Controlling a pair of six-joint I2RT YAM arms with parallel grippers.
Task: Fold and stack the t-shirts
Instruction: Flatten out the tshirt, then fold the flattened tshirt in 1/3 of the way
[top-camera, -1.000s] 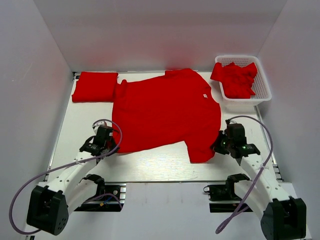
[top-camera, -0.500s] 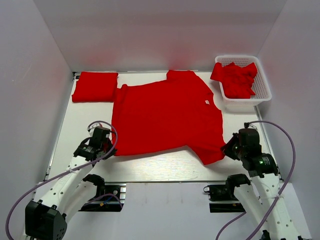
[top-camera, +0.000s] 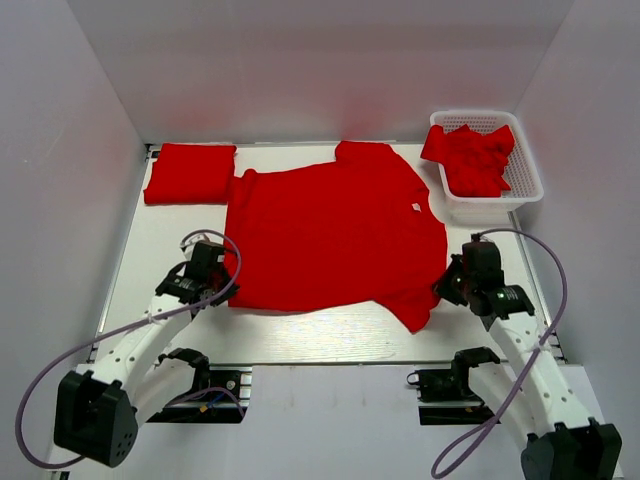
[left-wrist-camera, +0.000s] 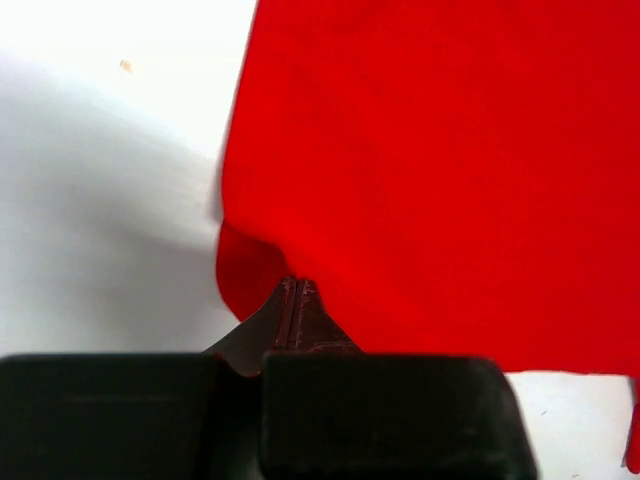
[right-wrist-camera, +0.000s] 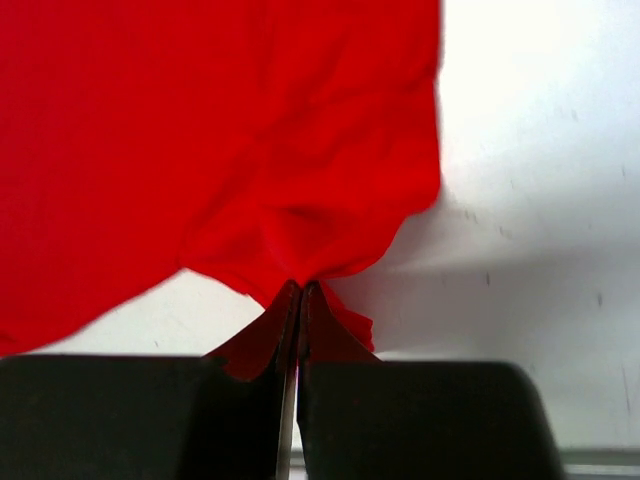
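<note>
arms (top-camera: 150, 340): white links, black joints | cables (top-camera: 500, 231): lilac | fingers (left-wrist-camera: 285, 320): black

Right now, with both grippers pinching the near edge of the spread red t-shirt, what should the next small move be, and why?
Probably lift both pinched points slightly and carry them toward the far edge, starting a fold. The left gripper is shut on the near hem corner and the right gripper on the near sleeve of the spread t-shirt, which lies flat and unfolded.
</note>
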